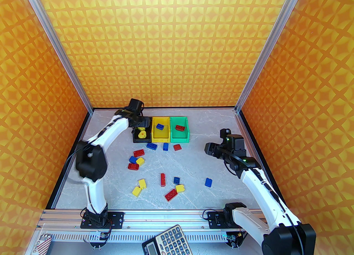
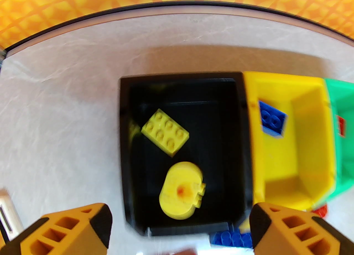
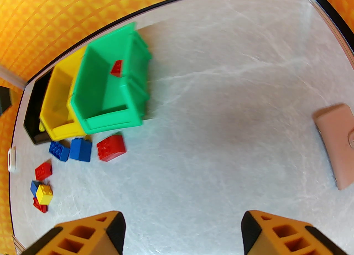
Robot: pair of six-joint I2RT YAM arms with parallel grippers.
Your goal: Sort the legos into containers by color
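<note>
Legos, studded red, blue and yellow plastic bricks, strew the worktop; by its far edge the black plastic bin holds two yellow, the yellow bin one blue, the green bin one red. Left jaws gape empty above that black plastic bin, right jaws gape empty; the cut-off grey calculator's keys are illegible.

I list glossy studded plastic legos, smooth plastic containers, a matt marbled tabletop, brushed aluminium rails and my matt orange plastic fingers.

Black bin, yellow bin, green bin, orange star-patterned walls
</note>
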